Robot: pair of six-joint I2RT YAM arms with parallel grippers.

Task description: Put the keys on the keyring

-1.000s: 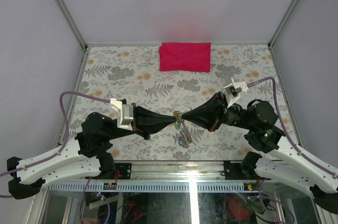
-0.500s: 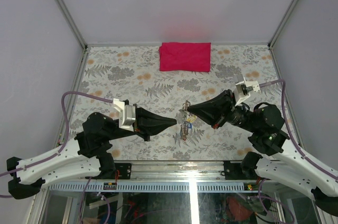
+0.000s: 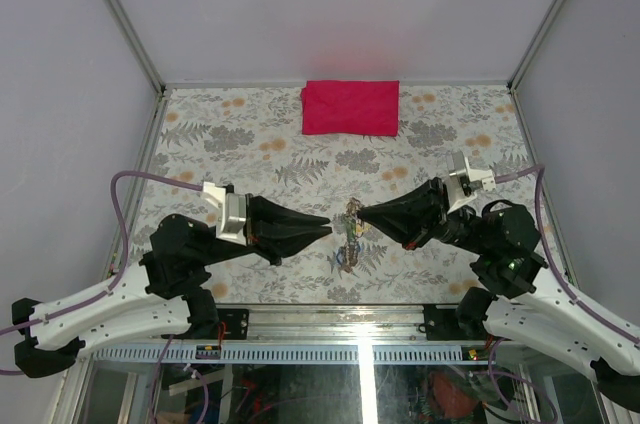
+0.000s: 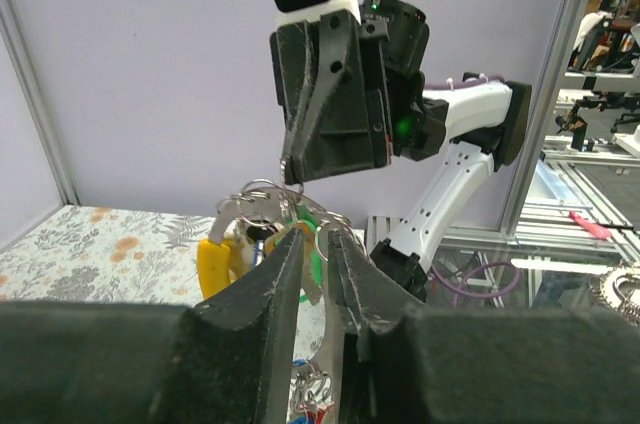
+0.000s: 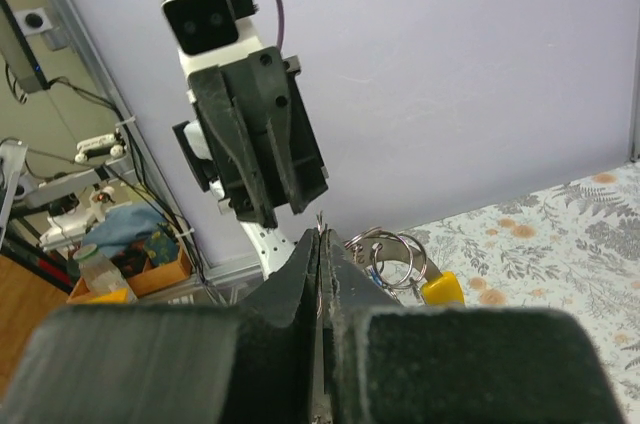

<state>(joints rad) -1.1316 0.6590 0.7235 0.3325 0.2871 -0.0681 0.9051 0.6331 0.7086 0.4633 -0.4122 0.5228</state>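
My right gripper (image 3: 362,214) is shut on a thin wire of the keyring (image 5: 398,254) and holds it above the table. The keys (image 3: 349,236) hang from it in a bunch, with a yellow head (image 5: 441,289) beside the rings. In the left wrist view the keyring (image 4: 262,190) hangs under the right gripper's tip, with a yellow key (image 4: 214,264) and a green tag (image 4: 321,249) below. My left gripper (image 3: 326,226) is a little left of the bunch, jaws a narrow gap apart, holding nothing. It shows in its own view (image 4: 316,236) just short of the keys.
A folded red cloth (image 3: 350,107) lies at the back middle of the flowered table (image 3: 200,144). Metal frame posts stand at the back corners. Both arms meet over the table's near middle.
One second ago both gripper tips met at the keys. The left gripper has let go and opened slightly. The right gripper keeps the bunch.
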